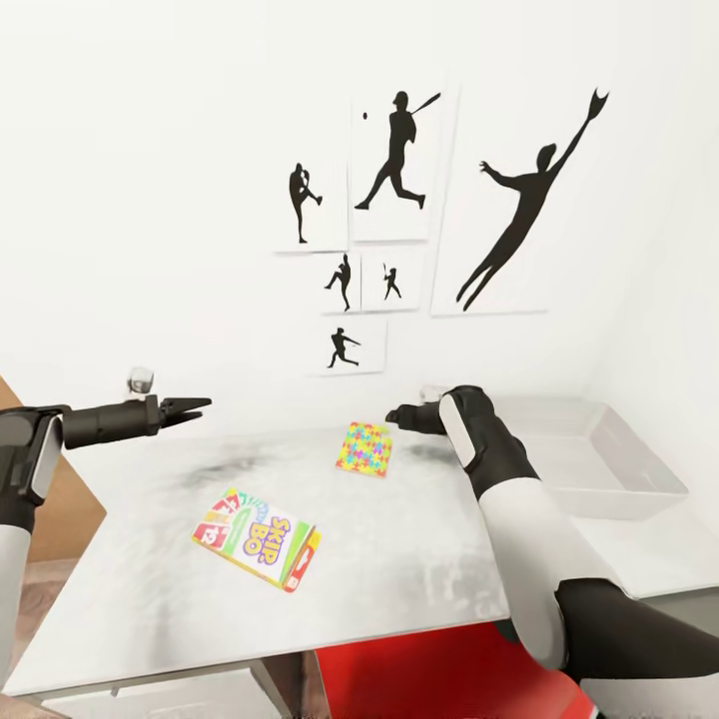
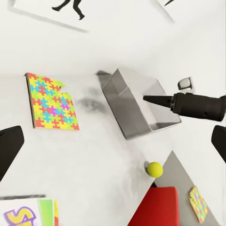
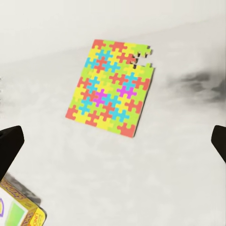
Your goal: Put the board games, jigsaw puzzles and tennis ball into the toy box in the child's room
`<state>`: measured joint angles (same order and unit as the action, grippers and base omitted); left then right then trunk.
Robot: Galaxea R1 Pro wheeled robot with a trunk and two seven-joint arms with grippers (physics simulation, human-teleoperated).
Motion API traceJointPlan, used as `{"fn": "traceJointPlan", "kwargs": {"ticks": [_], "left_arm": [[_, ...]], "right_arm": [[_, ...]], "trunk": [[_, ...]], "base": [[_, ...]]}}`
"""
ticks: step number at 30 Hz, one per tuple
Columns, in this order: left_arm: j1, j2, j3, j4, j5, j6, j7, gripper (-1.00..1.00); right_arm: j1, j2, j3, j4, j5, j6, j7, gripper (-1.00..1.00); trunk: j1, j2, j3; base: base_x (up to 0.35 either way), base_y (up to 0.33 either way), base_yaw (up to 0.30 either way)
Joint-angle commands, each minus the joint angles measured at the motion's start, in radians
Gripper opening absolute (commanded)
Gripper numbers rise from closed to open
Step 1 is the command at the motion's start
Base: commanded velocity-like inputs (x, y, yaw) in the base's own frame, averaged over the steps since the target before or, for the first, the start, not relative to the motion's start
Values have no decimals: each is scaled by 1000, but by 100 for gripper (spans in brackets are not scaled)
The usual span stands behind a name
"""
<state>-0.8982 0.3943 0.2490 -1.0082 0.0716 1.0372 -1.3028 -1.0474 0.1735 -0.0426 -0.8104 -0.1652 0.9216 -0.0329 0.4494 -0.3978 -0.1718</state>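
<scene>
The left end effector (image 1: 196,407) hovers above the far left part of the worktop (image 1: 130,599), its fingers wide apart and holding nothing. Below and to its right the SKIP BO board game (image 1: 258,538) lies flat near the front of the worktop. Further back, near the wall, lies a jigsaw puzzle (image 1: 363,448), flat with one corner notched. Just right of it the right end effector (image 1: 399,414) hangs above the worktop; its wrist view shows its dark fingertips (image 3: 9,148) wide apart at the two edges, with the puzzle ahead between them and nothing gripped. Rightmost stands the toy box (image 1: 639,479), well apart from the puzzle.

The puzzle is thin and lies flush on the surface, so in my judgement the fingers could slide over it, or push it toward the wall instead of getting under an edge. A loose pinch might also let it tilt and drop on the way to the toy box.

As far as its inside shows, the toy box looks empty. In the left wrist view the tennis ball (image 2: 154,169) rests by a worktop edge outside the toy box, and a second jigsaw puzzle (image 2: 198,203) lies beyond it.
</scene>
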Motion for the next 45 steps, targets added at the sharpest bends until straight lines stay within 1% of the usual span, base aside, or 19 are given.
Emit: {"fn": "traceJointPlan", "kwargs": {"ticks": [1, 2, 5, 13, 19, 39, 45], "left_arm": [[-2, 1, 0, 0, 2, 9, -12, 100], [-5, 4, -1, -1, 1, 9, -34, 100], [-6, 12, -2, -1, 0, 9, -65, 100], [-8, 25, -3, -1, -2, 9, -97, 100], [-9, 29, -5, -1, -5, 9, -104, 100], [-9, 29, -5, -1, -4, 7, -107, 100], [-8, 29, -5, -1, -5, 7, -106, 100]], "right_arm": [[-6, 1, -4, 2, -6, 4, -3, 100], [-19, 1, -4, 11, -6, 5, -3, 100], [-34, 1, -3, 31, -8, 5, -3, 100], [-47, 1, -5, 54, -12, 5, 0, 100], [-49, 1, -3, 56, -14, 2, 5, 100], [-49, 1, -2, 56, -14, -3, 5, 100], [-49, 1, -2, 56, -14, -4, 5, 100]], "trunk": [[1, -2, -4], [1, -2, -5], [1, -2, -10], [1, -2, -23], [1, -2, -26], [1, -2, -27], [1, -2, -27]], "base": [[0, 0, 0], [0, 0, 0], [0, 0, 0], [0, 0, 0], [0, 0, 0], [0, 1, 0], [30, 132, 0]]}}
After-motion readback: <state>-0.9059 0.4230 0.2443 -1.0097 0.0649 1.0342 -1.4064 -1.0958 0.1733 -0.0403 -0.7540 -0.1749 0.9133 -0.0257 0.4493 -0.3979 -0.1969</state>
